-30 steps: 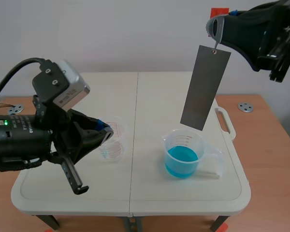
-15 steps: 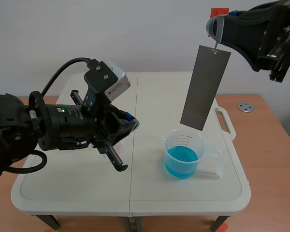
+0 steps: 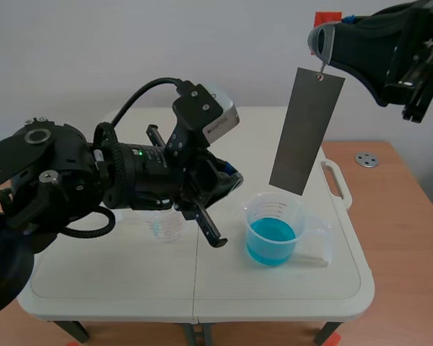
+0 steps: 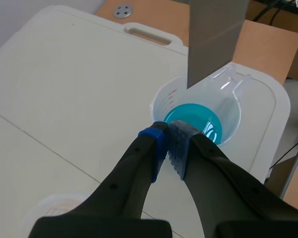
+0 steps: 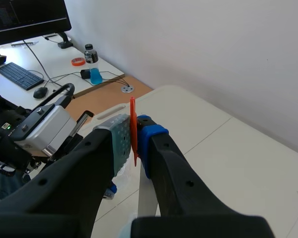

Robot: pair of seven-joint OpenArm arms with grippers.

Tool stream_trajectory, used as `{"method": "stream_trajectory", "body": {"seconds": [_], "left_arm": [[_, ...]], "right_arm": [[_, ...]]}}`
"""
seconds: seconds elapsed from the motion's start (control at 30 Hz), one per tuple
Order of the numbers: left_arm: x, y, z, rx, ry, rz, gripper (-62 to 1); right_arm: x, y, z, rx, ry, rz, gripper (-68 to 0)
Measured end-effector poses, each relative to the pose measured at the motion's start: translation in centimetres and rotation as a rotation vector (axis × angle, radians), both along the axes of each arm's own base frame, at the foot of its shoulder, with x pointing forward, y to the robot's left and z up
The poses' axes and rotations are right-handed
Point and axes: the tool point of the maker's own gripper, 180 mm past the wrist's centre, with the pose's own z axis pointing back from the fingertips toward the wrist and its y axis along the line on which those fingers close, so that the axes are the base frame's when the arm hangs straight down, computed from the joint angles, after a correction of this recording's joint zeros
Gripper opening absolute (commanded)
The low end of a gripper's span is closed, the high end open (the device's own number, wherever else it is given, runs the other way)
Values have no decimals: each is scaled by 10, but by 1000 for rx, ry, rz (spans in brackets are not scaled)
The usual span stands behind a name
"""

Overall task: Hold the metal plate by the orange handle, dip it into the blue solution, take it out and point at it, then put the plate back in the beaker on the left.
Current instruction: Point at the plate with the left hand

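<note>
A grey metal plate [image 3: 307, 130] hangs in the air above the clear beaker of blue solution [image 3: 274, 231]. At the upper right, my right gripper [image 3: 320, 40] is shut on the plate's orange handle [image 3: 327, 18]; the right wrist view shows the handle [image 5: 133, 126] pinched between the pads. My left gripper [image 3: 231, 180] is shut on nothing and sits just left of the blue beaker, its tip level with the plate's lower edge. In the left wrist view the shut fingertips [image 4: 170, 138] point toward the beaker [image 4: 164, 101], with the plate [image 4: 216, 39] hanging beyond. The empty left beaker [image 3: 166, 225] is partly hidden behind the left arm.
The white folding table [image 3: 115, 288] has a carry handle [image 3: 337, 180] at its right edge. A metal disc [image 3: 366, 159] lies on the wooden surface beyond it. The left arm's bulk covers the table's left middle.
My left arm has swung from the far left toward the middle, bringing its shut gripper close to the blue beaker. The right arm and the hanging plate have stayed still.
</note>
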Motion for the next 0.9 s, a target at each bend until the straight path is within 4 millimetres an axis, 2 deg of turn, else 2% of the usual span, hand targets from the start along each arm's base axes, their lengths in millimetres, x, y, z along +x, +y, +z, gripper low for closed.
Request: {"method": "stream_trajectory", "body": {"seconds": [0.23,0.6,0.9], "left_arm": [[-1,-14,8,-14,-11,-36,-568],[2,-18,-15,32,20,-31,-568],[2,-19,-14,23,13,-32,-568]], "right_arm": [[0,0,0,0,0,0,-665],[0,0,-1,-4,0,-1,-665],[0,0,-1,-4,0,-1,-665]]}}
